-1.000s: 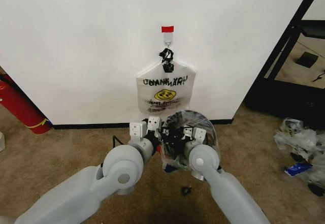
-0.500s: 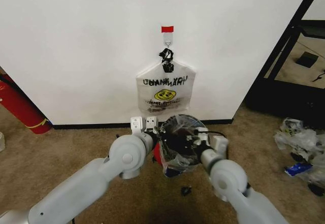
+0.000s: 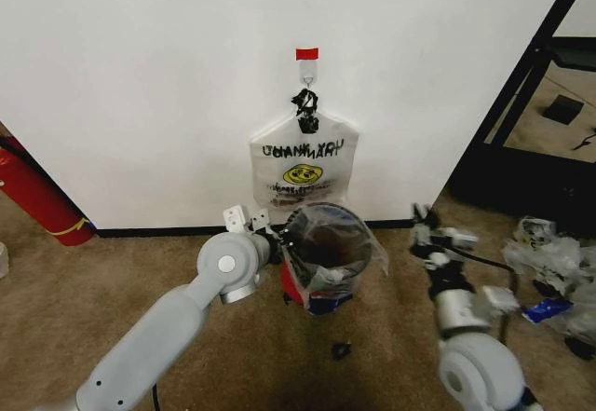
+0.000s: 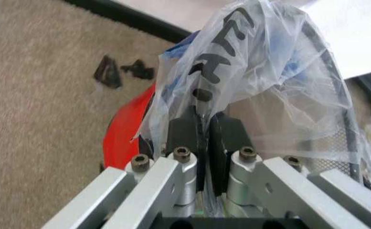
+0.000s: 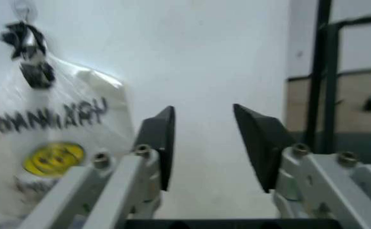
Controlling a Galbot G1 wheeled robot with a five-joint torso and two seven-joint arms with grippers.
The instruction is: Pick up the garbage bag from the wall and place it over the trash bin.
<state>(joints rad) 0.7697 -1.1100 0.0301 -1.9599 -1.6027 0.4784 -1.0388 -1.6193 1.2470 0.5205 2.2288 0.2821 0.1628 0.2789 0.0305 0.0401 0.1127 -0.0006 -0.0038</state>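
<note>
The bag (image 3: 321,248) is already draped over the bin (image 3: 328,276), which stands on the carpet just in front of the wall (image 3: 140,75), below the hook (image 3: 307,77). A second smiley bag (image 3: 303,164) is seen hanging on that hook, above the bin. The step in hand is judged to be seating the film around the bin's rim. For this to be done well, the plastic should be drawn outward and down past the rim at the bin's left side, with the pull kept gentle so that the thin film is not torn and the light bin is not tipped; release is best left until the edge sits below the rim.

The left gripper (image 4: 204,138) is held at the bin's left rim, its arm reaching low and forward from the left, and its fingers (image 4: 184,136) are closed on a fold of the bag. The right gripper (image 5: 207,143) is held well to the right of the bin and higher, pointed toward the wall, with its fingers (image 5: 160,138) spread and nothing between them. It is judged to be clear of the bag.
</note>
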